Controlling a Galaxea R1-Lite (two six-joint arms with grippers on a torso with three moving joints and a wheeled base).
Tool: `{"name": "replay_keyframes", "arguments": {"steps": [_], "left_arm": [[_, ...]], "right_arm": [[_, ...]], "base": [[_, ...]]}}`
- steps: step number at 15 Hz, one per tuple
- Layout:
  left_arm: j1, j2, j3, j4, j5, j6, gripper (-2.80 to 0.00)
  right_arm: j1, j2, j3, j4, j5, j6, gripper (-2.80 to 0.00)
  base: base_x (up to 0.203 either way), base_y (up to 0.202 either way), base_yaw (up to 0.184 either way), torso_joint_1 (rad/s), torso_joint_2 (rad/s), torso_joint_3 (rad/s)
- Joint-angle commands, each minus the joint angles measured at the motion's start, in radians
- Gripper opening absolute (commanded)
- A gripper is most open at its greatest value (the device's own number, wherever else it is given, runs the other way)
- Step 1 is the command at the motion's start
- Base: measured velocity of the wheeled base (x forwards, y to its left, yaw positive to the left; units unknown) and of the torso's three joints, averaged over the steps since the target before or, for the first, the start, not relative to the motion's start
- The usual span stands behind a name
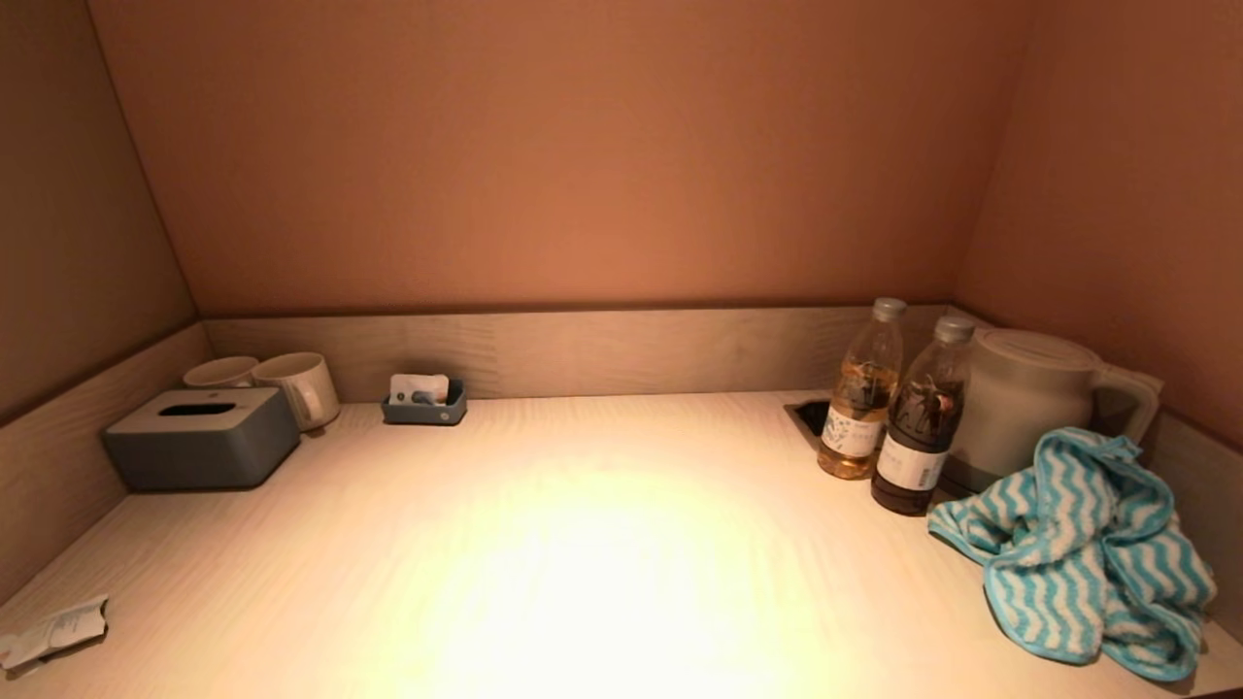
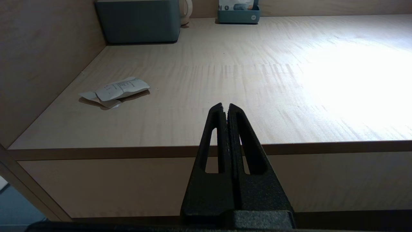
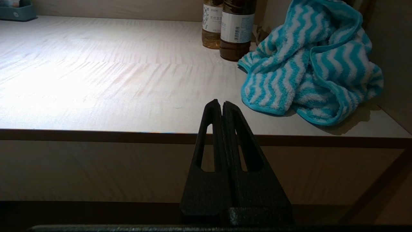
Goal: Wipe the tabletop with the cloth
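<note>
A crumpled blue-and-white striped cloth [image 1: 1078, 553] lies at the right end of the pale wooden tabletop [image 1: 583, 544], in front of the kettle; it also shows in the right wrist view [image 3: 309, 64]. My right gripper [image 3: 222, 102] is shut and empty, held off the table's front edge, to the near left of the cloth. My left gripper [image 2: 225, 105] is shut and empty, held off the front edge on the left side. Neither arm shows in the head view.
Two bottles [image 1: 859, 393] [image 1: 918, 432] and a grey kettle [image 1: 1029, 398] stand at the back right. A grey tissue box [image 1: 202, 437], two mugs [image 1: 296, 386] and a small tray [image 1: 423, 400] are back left. A crumpled paper wrapper [image 1: 53, 631] lies front left. Walls enclose three sides.
</note>
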Motion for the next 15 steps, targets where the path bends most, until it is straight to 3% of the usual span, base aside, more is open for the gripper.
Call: {"name": "replay_keyframes", "arguments": {"steps": [1,15], "left_arm": [[0.000,0.000,0.000,0.000,0.000,0.000,-2.80],[0.000,0.000,0.000,0.000,0.000,0.000,-2.80]], "right_arm": [[0.000,0.000,0.000,0.000,0.001,0.000,-2.80],[0.000,0.000,0.000,0.000,0.001,0.000,-2.80]], "base": [[0.000,0.000,0.000,0.000,0.00,0.000],[0.000,0.000,0.000,0.000,0.00,0.000]]}}
